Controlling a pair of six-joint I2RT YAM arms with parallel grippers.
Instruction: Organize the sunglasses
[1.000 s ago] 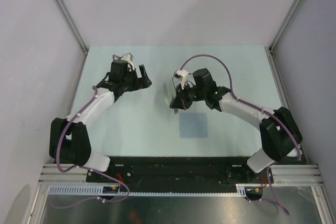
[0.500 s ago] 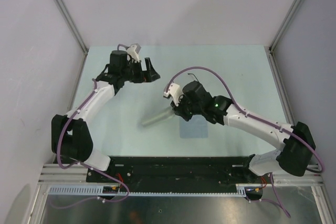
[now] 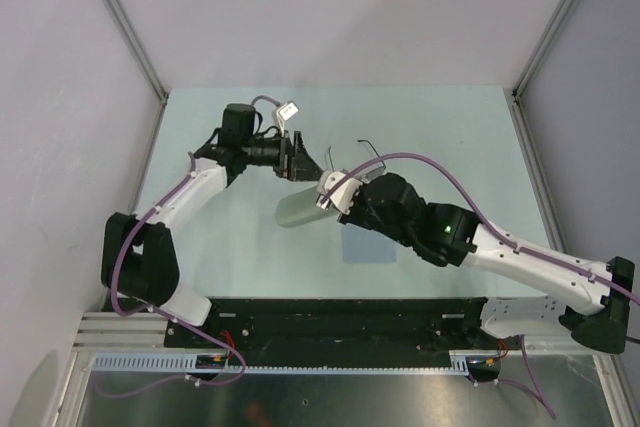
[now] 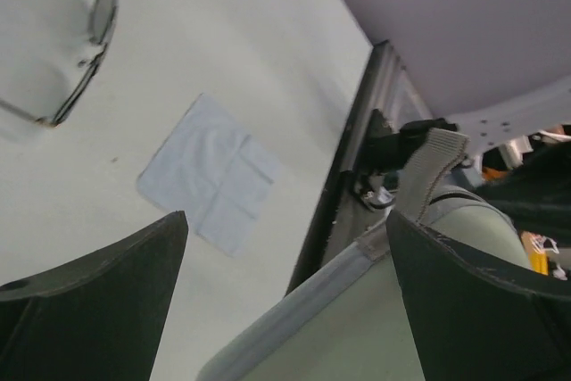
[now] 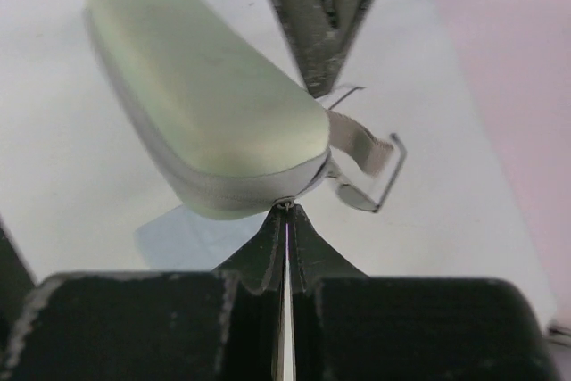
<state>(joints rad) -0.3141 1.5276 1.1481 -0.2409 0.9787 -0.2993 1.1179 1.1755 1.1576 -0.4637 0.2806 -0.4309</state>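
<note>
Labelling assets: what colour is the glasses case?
Pale greenish beige case, grey band along its seam; shows best in the right wrist view.

Bright, even light; blurred wrist foregrounds.

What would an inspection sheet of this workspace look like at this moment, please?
Surface: pale green table, matte and flat.
Job's things: sunglasses lie on the table, outside the case.
Clutter: light-blue cloth lies flat on the table.
Grippers: left gripper is open over one end of the case; right gripper is shut on the case's seam at the same end.
Cables: purple cables run along both arms, one arching above the right wrist; no snag seen.
Surroundings: grey walls with metal frame posts; nothing else seen.
</note>
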